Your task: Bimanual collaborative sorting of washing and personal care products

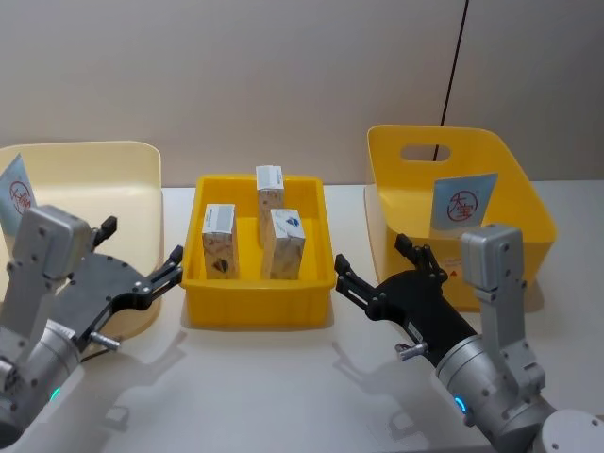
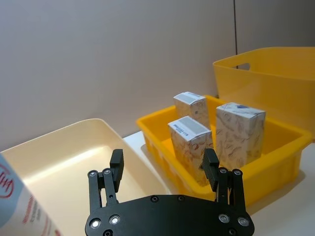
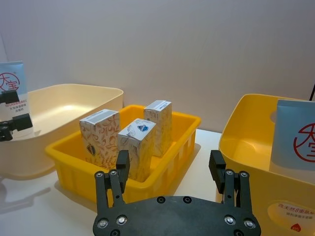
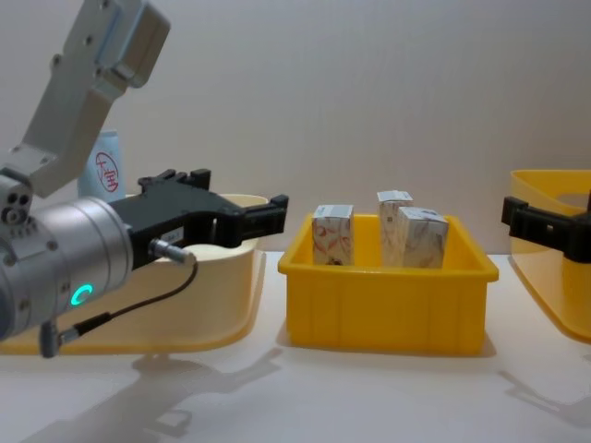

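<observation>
The left gripper [image 1: 142, 242] and right gripper [image 1: 371, 253] are spread open, empty. The cartons [image 1: 284, 243] are judged light and crushable, best pinched gently across their flat sides.

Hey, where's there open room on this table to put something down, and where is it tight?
Bare table runs in front of the tray, between the left gripper and right gripper. The cream bin is mostly bare beside its tube. Crowded: the tray's three cartons, close together.
</observation>
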`<action>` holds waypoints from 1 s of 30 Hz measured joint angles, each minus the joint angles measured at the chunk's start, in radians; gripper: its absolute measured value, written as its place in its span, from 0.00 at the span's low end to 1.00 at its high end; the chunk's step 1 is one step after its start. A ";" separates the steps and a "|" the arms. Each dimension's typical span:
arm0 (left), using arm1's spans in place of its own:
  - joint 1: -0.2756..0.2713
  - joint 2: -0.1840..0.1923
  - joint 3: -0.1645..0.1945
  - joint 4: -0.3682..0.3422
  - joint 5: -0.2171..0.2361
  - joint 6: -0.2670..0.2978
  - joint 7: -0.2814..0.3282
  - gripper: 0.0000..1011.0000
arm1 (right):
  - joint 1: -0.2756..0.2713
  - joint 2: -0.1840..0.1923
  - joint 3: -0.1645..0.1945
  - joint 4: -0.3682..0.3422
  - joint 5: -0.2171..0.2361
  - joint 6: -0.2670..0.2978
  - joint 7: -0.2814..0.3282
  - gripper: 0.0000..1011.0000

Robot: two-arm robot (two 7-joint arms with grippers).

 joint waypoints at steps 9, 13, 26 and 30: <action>0.043 0.016 0.000 -0.040 0.047 -0.001 0.081 0.99 | 0.000 0.000 0.001 0.000 0.000 0.000 0.004 0.99; 0.050 0.019 0.000 -0.046 0.055 -0.001 0.094 0.99 | 0.004 0.004 -0.001 0.003 0.004 -0.001 0.023 0.99; 0.051 0.020 0.000 -0.047 0.056 -0.001 0.096 0.99 | 0.072 0.009 -0.024 0.040 0.007 0.067 0.078 0.99; 0.051 0.020 0.000 -0.047 0.056 -0.001 0.096 0.99 | 0.111 0.002 -0.036 0.066 0.005 0.107 0.090 0.99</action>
